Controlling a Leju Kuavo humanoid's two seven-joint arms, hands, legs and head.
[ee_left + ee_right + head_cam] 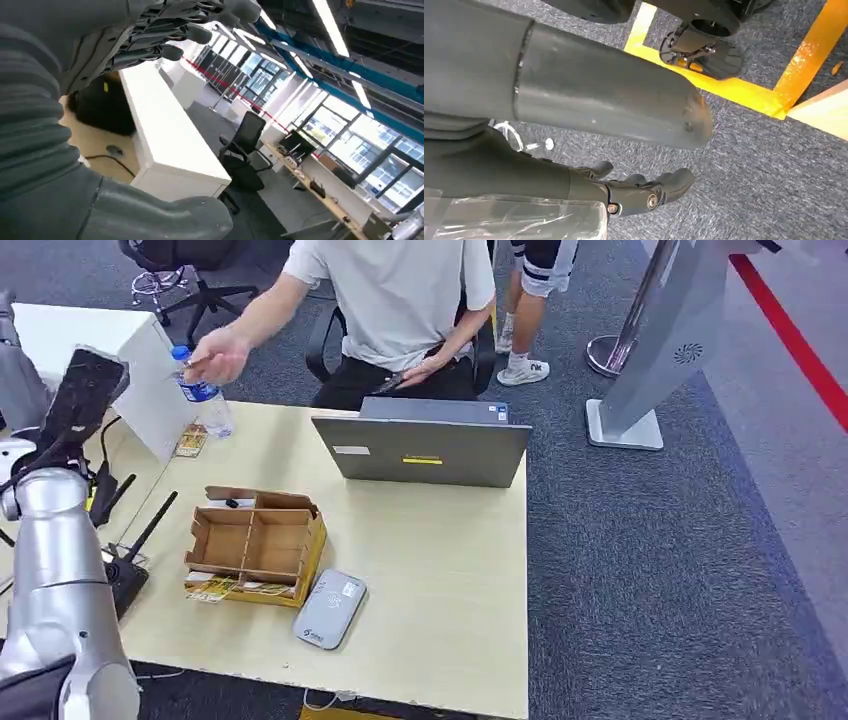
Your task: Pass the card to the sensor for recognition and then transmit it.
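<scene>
The grey card sensor [330,608] lies flat near the table's front edge, just right of a cardboard divider box [256,545]. Yellowish cards [213,589] lie along the box's front side. My left hand [85,390] is raised high over the table's left end, well away from the box and sensor. In the left wrist view its fingers [175,30] are stretched out and apart from the thumb [165,215], with nothing between them. My right hand [634,192] hangs over the grey carpet, fingers loosely bent and apart from the thumb [614,100], holding nothing.
A person seated behind the table holds out a small card by a water bottle [203,392] at the back left. A grey laptop [425,445] stands at the back. A black router with antennas [125,565] and cables sit at the left edge. A white cabinet [130,350] stands far left.
</scene>
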